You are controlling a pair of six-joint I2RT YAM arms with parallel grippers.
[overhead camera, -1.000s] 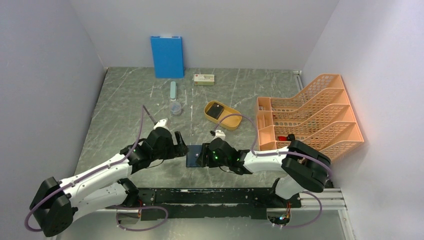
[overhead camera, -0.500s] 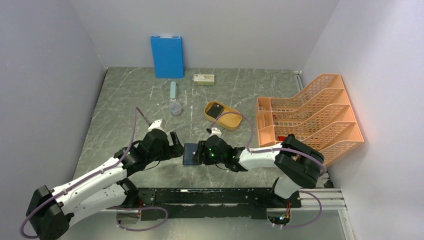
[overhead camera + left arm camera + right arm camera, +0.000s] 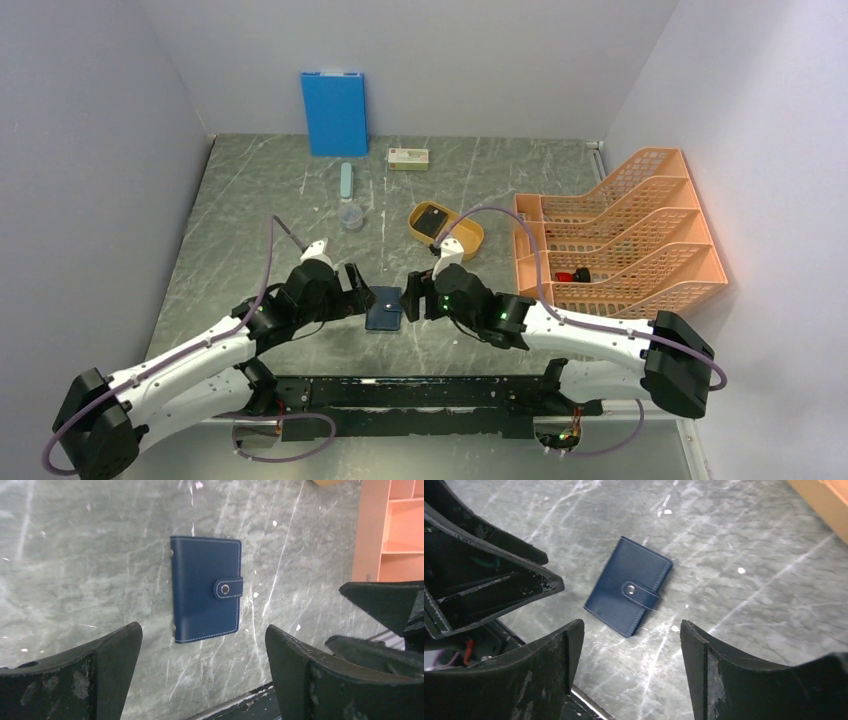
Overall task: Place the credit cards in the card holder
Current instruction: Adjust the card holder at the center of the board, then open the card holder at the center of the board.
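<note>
The card holder (image 3: 383,316) is a small navy case that lies flat on the grey marble table, shut, with its snap tab fastened. It shows in the left wrist view (image 3: 205,587) and in the right wrist view (image 3: 629,592). My left gripper (image 3: 358,296) hovers just left of it, open and empty (image 3: 202,650). My right gripper (image 3: 413,298) hovers just right of it, open and empty too (image 3: 631,645). Neither touches the case. The credit cards are out of view.
A yellow oval tray (image 3: 466,242) behind the right gripper holds a dark flat thing. An orange file rack (image 3: 615,235) fills the right side. Farther back stand a blue board (image 3: 334,112), a small box (image 3: 408,158), a pale green stick (image 3: 346,181) and a clear cup (image 3: 351,215).
My right gripper has opened, let go of the card holder and risen. The left gripper has opened a little wider. The holder now lies free between them.
</note>
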